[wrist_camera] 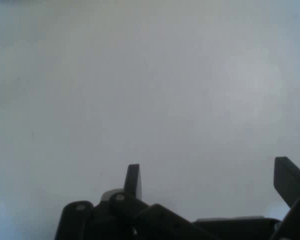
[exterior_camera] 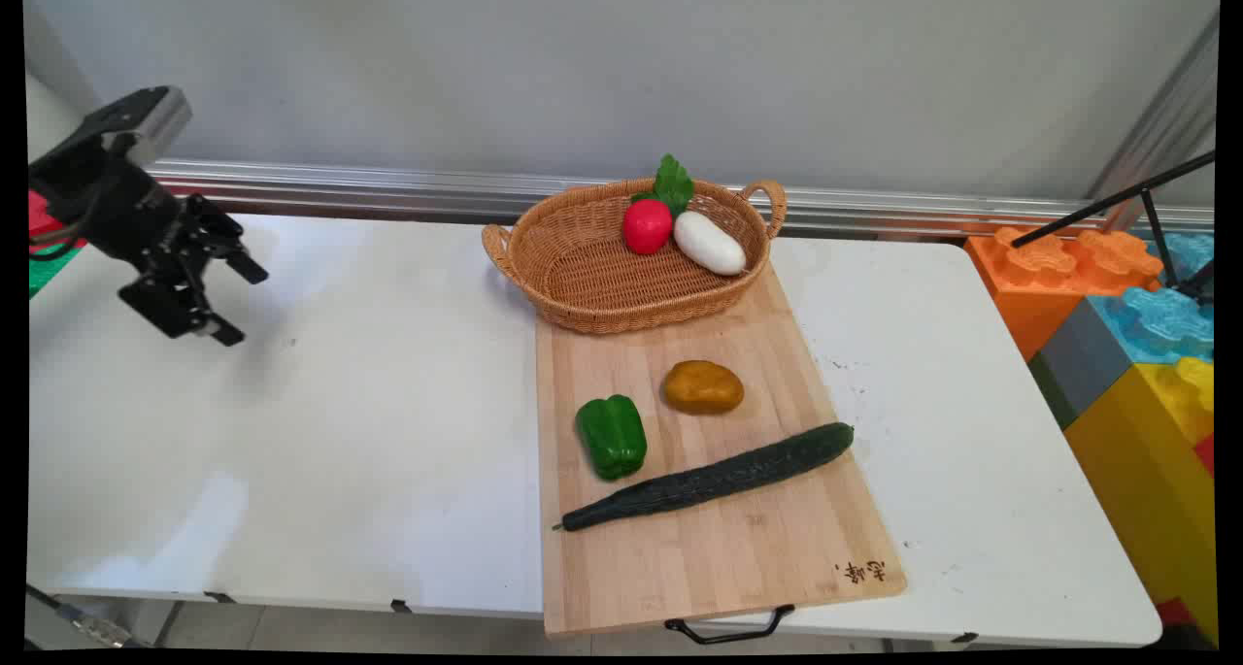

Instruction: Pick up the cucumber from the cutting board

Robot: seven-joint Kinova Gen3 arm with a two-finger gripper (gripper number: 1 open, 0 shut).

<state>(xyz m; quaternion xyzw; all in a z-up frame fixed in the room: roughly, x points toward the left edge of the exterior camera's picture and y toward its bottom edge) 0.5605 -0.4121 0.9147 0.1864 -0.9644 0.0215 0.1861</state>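
Observation:
My black gripper (exterior_camera: 241, 301) hangs open above the bare left part of the white table (exterior_camera: 320, 432), holding nothing. In the hand view the gripper (wrist_camera: 210, 177) has its two fingers spread wide, with only blank table surface beyond them. Far to its right lies a wooden cutting board (exterior_camera: 719, 539) carrying a green bell pepper (exterior_camera: 612, 436), a brown potato (exterior_camera: 703, 386) and a long dark cucumber (exterior_camera: 709, 478). A wicker basket (exterior_camera: 583, 277) at the board's far end holds a red radish with green leaves (exterior_camera: 648, 224) and a white oblong vegetable (exterior_camera: 710, 243).
Large toy blocks in orange, blue, grey and yellow (exterior_camera: 1131, 354) stand off the table's right end. A black tripod leg (exterior_camera: 1117, 199) crosses above them. A metal rail (exterior_camera: 388, 189) runs along the wall behind the table. Red and green blocks (exterior_camera: 44, 248) show at the left edge.

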